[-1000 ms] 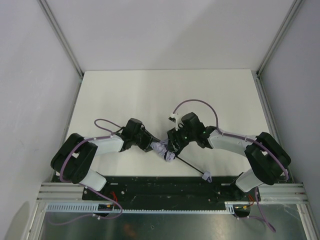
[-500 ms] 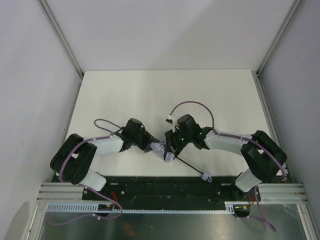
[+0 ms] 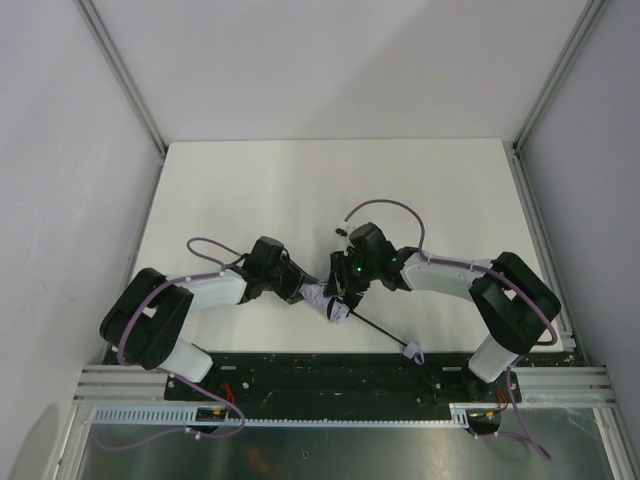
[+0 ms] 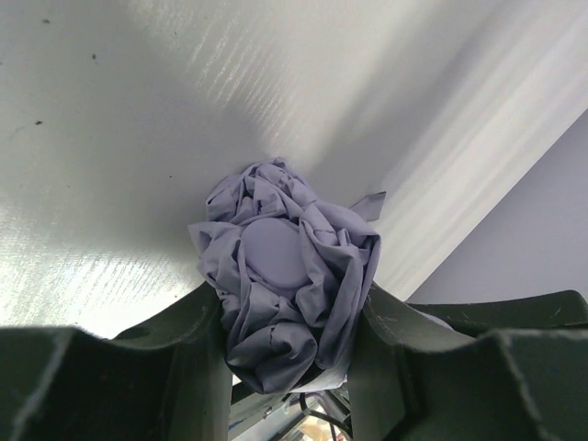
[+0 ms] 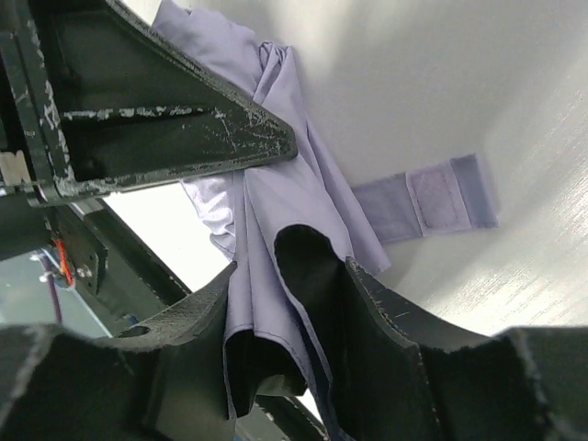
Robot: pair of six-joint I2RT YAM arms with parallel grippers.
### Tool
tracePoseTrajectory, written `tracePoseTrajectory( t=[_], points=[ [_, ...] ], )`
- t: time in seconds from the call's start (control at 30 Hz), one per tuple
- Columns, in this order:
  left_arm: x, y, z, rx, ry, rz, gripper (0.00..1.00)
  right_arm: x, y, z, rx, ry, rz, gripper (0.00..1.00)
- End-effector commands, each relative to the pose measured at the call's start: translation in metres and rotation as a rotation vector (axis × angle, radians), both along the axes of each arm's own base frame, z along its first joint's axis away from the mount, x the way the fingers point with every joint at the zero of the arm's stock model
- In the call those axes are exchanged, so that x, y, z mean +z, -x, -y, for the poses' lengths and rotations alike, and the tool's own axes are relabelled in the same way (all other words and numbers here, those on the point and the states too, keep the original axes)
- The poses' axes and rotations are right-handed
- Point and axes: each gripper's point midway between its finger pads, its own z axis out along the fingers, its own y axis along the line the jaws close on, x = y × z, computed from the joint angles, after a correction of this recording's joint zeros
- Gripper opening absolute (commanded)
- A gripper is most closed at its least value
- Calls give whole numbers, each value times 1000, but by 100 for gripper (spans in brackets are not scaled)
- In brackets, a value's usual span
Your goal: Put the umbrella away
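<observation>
The umbrella (image 3: 326,301) lies at the near middle of the white table, between my two arms. Its lavender canopy is bunched up, and its thin black shaft (image 3: 378,332) runs toward the near right to the small handle (image 3: 413,353). My left gripper (image 3: 304,293) is shut on the canopy's top end (image 4: 280,266), with crumpled fabric filling the space between its fingers (image 4: 197,340). From the right, my right gripper (image 3: 340,292) is closing on the canopy's hanging folds (image 5: 276,211). The fabric's closing strap (image 5: 430,200) lies flat on the table beside it.
The table (image 3: 300,190) is walled in by white panels on the left, back and right. A black base plate (image 3: 330,370) and an aluminium rail (image 3: 330,415) run along the near edge, just below the umbrella's handle.
My right arm has slid left toward the canopy and its jaws have narrowed onto the fabric. The left arm and the umbrella have stayed in place.
</observation>
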Motion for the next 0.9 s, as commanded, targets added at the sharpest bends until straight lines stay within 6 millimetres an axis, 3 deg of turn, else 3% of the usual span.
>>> tracePoseTrajectory(
  t=[0.0,0.27,0.53,0.63,0.87],
  points=[
    [-23,31,-15,-51,-98,-88,0,5,-41,3,-186,0,-15,45],
    [-24,32,-12,-59,-101,-88,0,14,-63,-8,-218,-67,-78,44],
    [-24,33,-11,-68,-102,-89,0,39,-58,-41,53,-190,21,56],
    [-25,33,-10,-71,-102,-91,0,46,-59,-39,110,-186,91,42],
    [-24,35,-10,-76,-100,-88,0,60,-44,-17,268,-242,70,3]
  ],
)
